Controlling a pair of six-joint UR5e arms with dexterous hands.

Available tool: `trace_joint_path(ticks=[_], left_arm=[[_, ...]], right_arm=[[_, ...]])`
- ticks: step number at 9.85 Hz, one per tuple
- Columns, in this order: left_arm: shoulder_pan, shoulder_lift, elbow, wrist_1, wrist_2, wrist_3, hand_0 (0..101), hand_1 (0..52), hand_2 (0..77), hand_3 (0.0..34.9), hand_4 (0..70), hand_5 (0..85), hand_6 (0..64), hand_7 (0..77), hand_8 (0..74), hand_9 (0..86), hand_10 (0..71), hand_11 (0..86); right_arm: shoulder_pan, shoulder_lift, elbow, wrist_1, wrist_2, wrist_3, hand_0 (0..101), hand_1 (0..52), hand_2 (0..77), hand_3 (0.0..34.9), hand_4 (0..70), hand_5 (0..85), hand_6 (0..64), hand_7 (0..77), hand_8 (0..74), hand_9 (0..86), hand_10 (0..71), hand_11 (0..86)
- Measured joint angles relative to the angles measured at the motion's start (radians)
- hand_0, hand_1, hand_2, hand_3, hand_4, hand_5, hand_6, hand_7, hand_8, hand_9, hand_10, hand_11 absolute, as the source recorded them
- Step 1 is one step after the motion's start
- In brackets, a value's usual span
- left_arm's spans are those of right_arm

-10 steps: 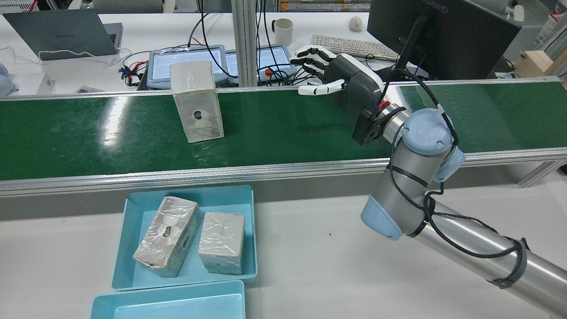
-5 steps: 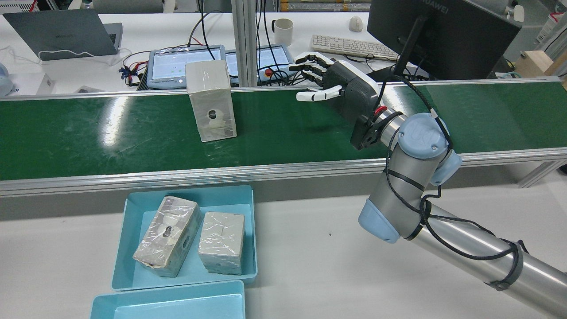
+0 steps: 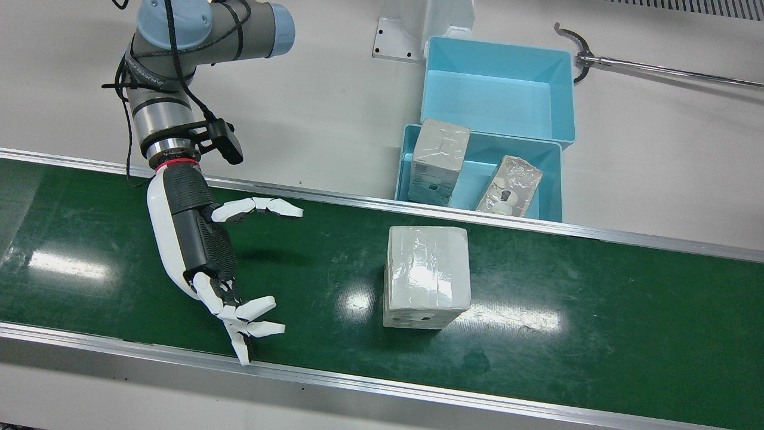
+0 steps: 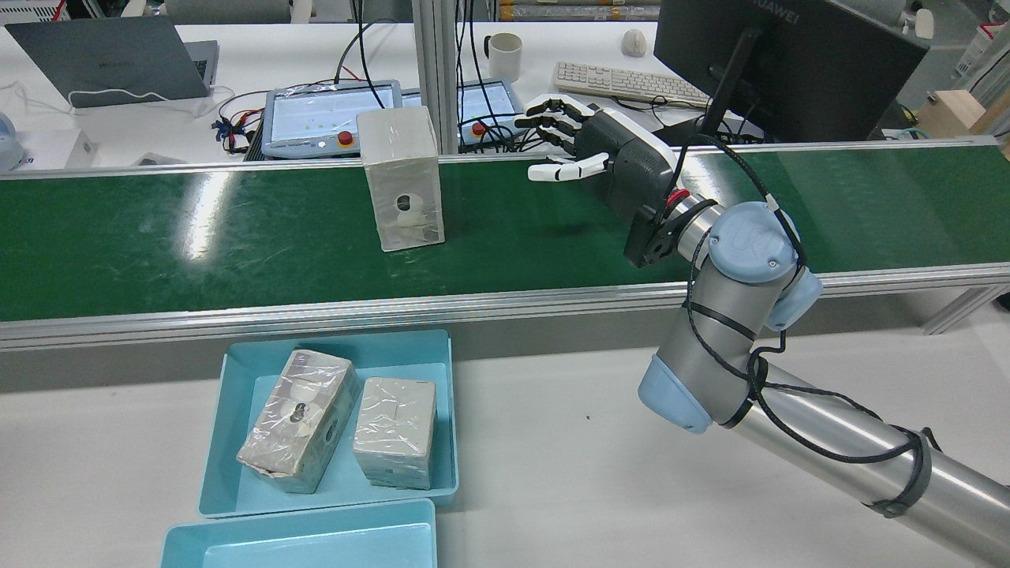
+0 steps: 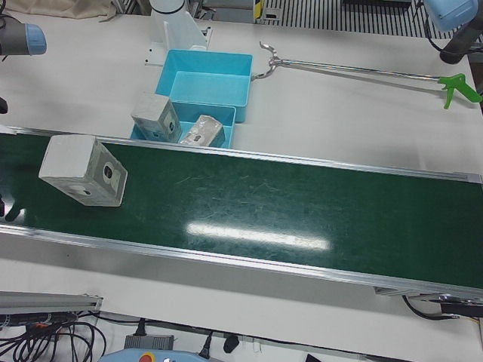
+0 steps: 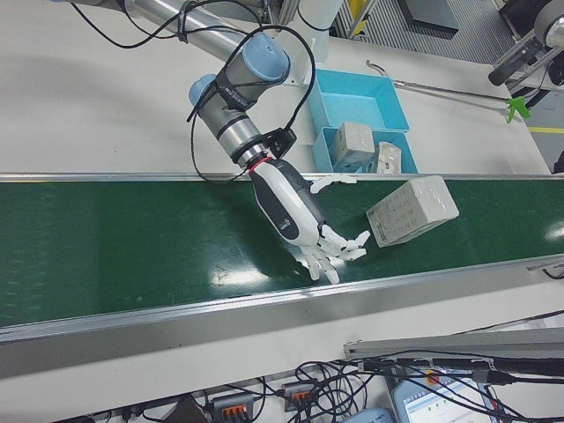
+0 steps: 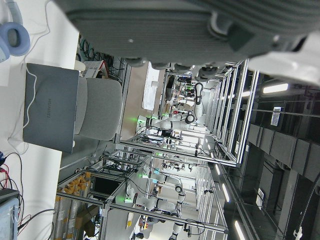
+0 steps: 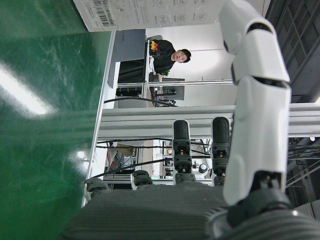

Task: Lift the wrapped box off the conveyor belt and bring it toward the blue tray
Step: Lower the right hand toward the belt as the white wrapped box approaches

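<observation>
Wrapped box [image 3: 427, 276] standing upright on the green conveyor belt [image 3: 537, 334], roughly mid-width, clear of both rails. Clear film over pale cardboard; round hole visible on the side facing the rear camera [image 4: 400, 189]. No contact with anything but the belt.

Right hand [image 3: 200, 251] hovering above the belt, well apart from the box, palm turned toward it. Fingers [image 3: 256, 310] spread wide, thumb held out on the counter side — holding nothing. Same hand seen in the rear view [image 4: 607, 162] and the right-front view [image 6: 300, 216], open in each; in the right-front view fingertips near the box's end, no touch evident. Right hand camera: white fingers extended, belt surface and a printed face of the box at the top edge.

Left hand: not seen over the belt in any fixed view. Its own camera shows only a grey, out-of-focus part of it [image 7: 165, 30] along the top edge — state of fingers cannot be told.

Blue tray [image 3: 552, 179] on the white counter [image 3: 334, 113], just beside the belt's rail, holding two wrapped boxes: one [image 3: 439, 158] upright, the other [image 3: 509, 185] leaning. Second blue tray [image 3: 498, 60] touching the first on its far side from the belt. Long-handled grabber [image 3: 656, 67] lying on the counter beyond the trays.
</observation>
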Motion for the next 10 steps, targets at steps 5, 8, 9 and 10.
trace_joint_path(ticks=[5, 8, 9, 10], left_arm=[[0.0, 0.0, 0.0, 0.0, 0.0, 0.0, 0, 0.0, 0.5, 0.0, 0.0, 1.1, 0.5, 0.5, 0.0, 0.0, 0.0, 0.0], [0.0, 0.0, 0.0, 0.0, 0.0, 0.0, 0, 0.0, 0.5, 0.0, 0.0, 1.1, 0.0, 0.0, 0.0, 0.0, 0.0, 0.0], [0.0, 0.0, 0.0, 0.0, 0.0, 0.0, 0, 0.0, 0.5, 0.0, 0.0, 1.1, 0.5, 0.0, 0.0, 0.0, 0.0, 0.0], [0.0, 0.0, 0.0, 0.0, 0.0, 0.0, 0, 0.0, 0.5, 0.0, 0.0, 1.1, 0.5, 0.5, 0.0, 0.0, 0.0, 0.0]], right_arm=[[-0.001, 0.001, 0.002, 0.0, -0.001, 0.0, 48, 15.3, 22.9, 25.0, 11.5, 40.9, 4.4, 27.3, 0.0, 6.0, 0.0, 1.1], [-0.001, 0.001, 0.001, 0.0, -0.001, 0.0, 48, 15.3, 22.4, 25.0, 11.5, 40.9, 4.4, 27.3, 0.0, 6.0, 0.0, 1.1], [-0.002, 0.001, 0.001, 0.0, -0.002, 0.0, 48, 15.3, 22.4, 25.1, 11.5, 40.9, 4.4, 27.3, 0.0, 6.0, 0.0, 1.1], [-0.003, 0.001, 0.001, 0.0, -0.002, 0.0, 48, 15.3, 22.4, 25.1, 11.5, 40.9, 4.4, 27.3, 0.0, 6.0, 0.0, 1.1]])
